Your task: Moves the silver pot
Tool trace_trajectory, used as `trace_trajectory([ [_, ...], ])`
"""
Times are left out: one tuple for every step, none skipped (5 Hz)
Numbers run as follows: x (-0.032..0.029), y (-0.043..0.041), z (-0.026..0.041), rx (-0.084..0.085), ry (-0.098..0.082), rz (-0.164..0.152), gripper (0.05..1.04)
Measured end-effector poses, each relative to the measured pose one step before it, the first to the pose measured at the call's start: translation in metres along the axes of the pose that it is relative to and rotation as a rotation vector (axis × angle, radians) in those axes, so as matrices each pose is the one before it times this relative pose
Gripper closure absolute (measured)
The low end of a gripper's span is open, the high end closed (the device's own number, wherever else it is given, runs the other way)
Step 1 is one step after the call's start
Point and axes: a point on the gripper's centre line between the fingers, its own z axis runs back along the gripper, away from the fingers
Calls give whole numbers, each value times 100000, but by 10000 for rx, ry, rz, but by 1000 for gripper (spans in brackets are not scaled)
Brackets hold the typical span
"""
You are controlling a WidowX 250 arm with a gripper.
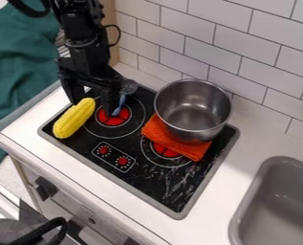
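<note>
Cam view: gripper (93,106) over stove's (150,184) L part, fingers spread wide. Silver pot (192,110) upright on orange cloth (155,131), R of gripper, nr tiled wall (233,57). Yellow corn (74,118) nr one fingertip, blue utensil (120,103) by the other; gray sink (278,201) at lower R.

The view slants down onto the stove (150,185).

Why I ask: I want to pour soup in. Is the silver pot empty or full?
Empty. Through the open top of the silver pot, its bare metal bottom shows, with no food or liquid visible.
</note>
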Motion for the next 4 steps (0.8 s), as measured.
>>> trace_trajectory([
  [-337,-173,-715,-99,226,-5,79],
  [1254,-2082,-20,-220,-525,-584,79],
  [1419,-1948,385,-44,-267,-509,79],
  [2612,-2163,898,162,-436,-547,79],
])
